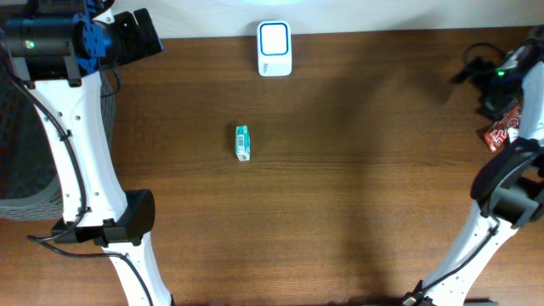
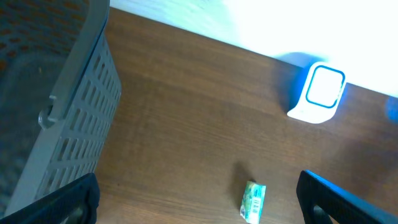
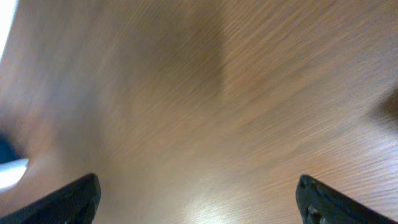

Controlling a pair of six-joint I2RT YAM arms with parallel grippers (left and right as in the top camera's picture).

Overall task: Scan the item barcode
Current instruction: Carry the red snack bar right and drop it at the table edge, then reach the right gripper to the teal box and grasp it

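Note:
The item, a small green and white packet [image 1: 243, 142], lies flat on the wooden table, left of centre. The left wrist view has the packet [image 2: 253, 201] low between the spread fingers, with printed lines on its white side. The white scanner with a blue-rimmed window [image 1: 274, 48] [image 2: 320, 93] stands at the table's far edge. My left gripper [image 1: 143, 36] [image 2: 199, 208] hovers open at the far left, well away from the packet. My right gripper [image 1: 473, 70] [image 3: 205, 205] is open over bare wood at the far right, with nothing between its fingers.
A grey slatted basket [image 1: 15, 127] [image 2: 56, 106] stands on the table's left side, close under my left arm. A red packet lies at the right edge beside my right arm.

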